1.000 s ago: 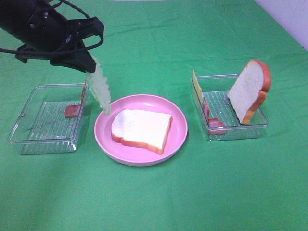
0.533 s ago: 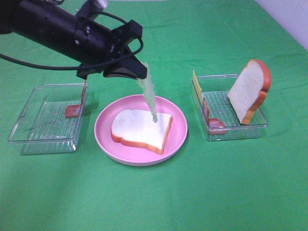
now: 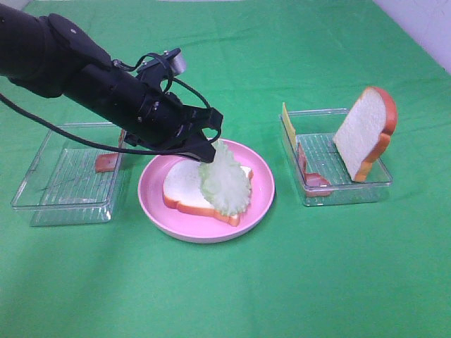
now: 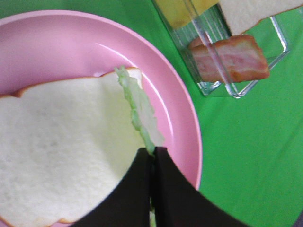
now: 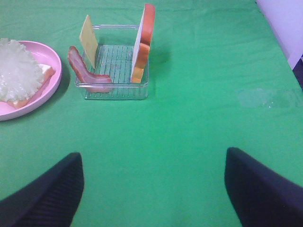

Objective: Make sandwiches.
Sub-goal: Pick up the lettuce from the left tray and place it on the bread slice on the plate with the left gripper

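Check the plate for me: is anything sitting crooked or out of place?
The lettuce is off-centre: pinched in the left end effector, it hangs tilted over the right part of the bread on the pink plate, overlapping its crust edge. Nothing spilled or damaged.

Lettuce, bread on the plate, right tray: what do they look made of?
Lettuce: probably thin soft plastic or rubber. Pale green and translucent, with a frilled edge, and it drapes limply over the slice.
Bread: looks like foam or soft plastic. Matte white face with an even orange-brown crust; can't tell which.
Right tray: clear rigid plastic, glossy, with see-through walls and a ribbed floor.
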